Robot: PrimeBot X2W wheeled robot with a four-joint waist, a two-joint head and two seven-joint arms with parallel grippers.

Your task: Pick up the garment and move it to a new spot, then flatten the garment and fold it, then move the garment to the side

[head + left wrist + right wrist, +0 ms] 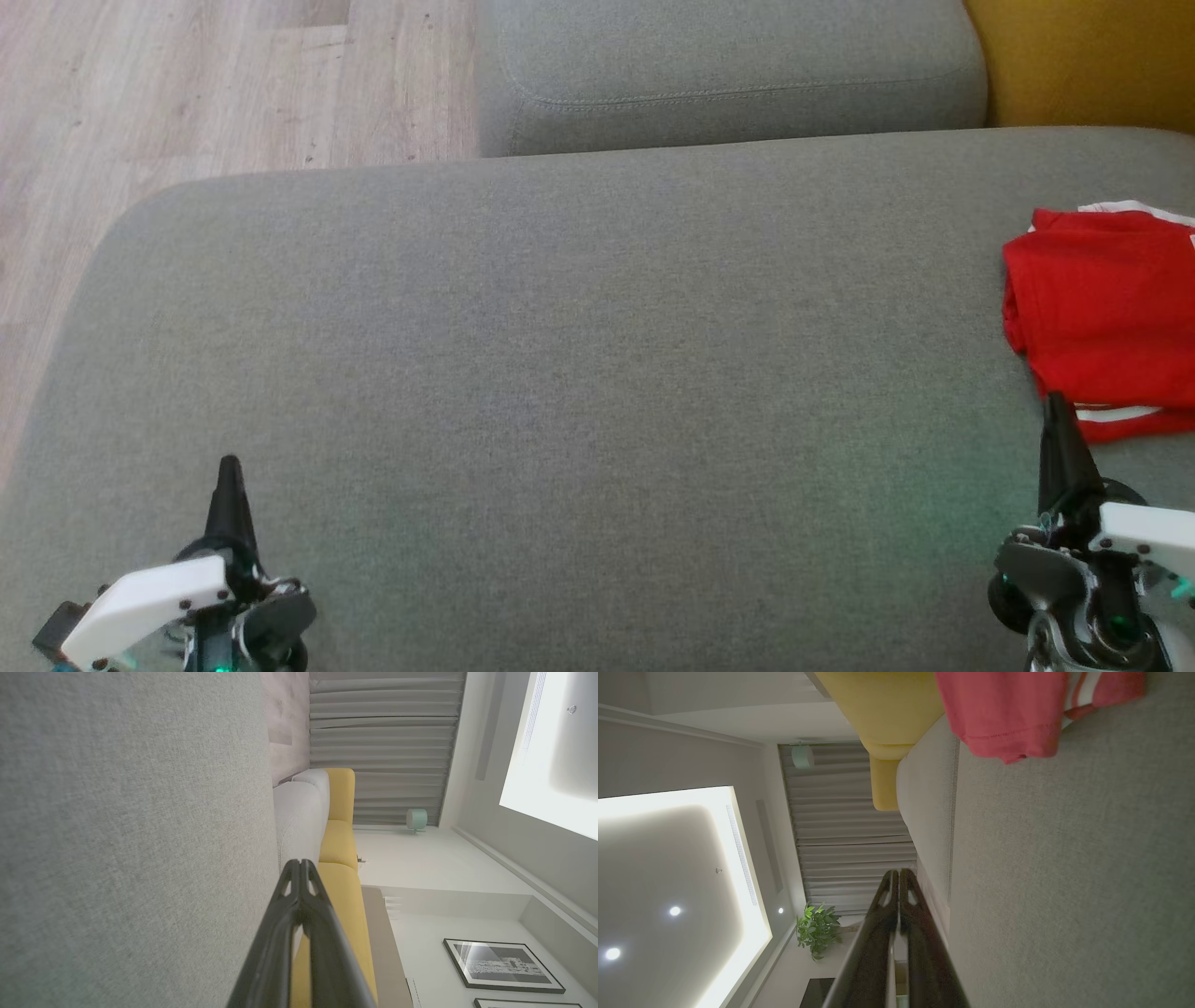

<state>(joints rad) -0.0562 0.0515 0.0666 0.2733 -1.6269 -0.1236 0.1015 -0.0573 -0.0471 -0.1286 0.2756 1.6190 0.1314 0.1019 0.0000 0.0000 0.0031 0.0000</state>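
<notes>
Red garment [1102, 317] lies folded into a flat, roughly square packet on the far right of the grey seat cushion [560, 373], and the border of the head view cuts it off. Its cloth is smooth and thin with soft wrinkles, and white stripes run along its near and far edges; in the right wrist view the garment [1008, 714] shows a stitched hem. The seat cushion is wide, with rounded corners and a coarse woven fabric. Behind it stands a grey back cushion [728, 65] with a sewn seam line, and next to that a yellow cushion [1083, 56]. The floor [187, 84] on the left is made of pale wood planks. The left gripper [229, 464] rests low at the left with its dark tapered fingers pressed together and nothing between them, well apart from the garment. The right gripper [1057, 403] is also closed and empty; its tip is just beside the garment's near corner, and I cannot tell if it touches. The wrist views show a pleated grey curtain [383, 742], a framed picture [502, 963] and a green plant [817, 928].
</notes>
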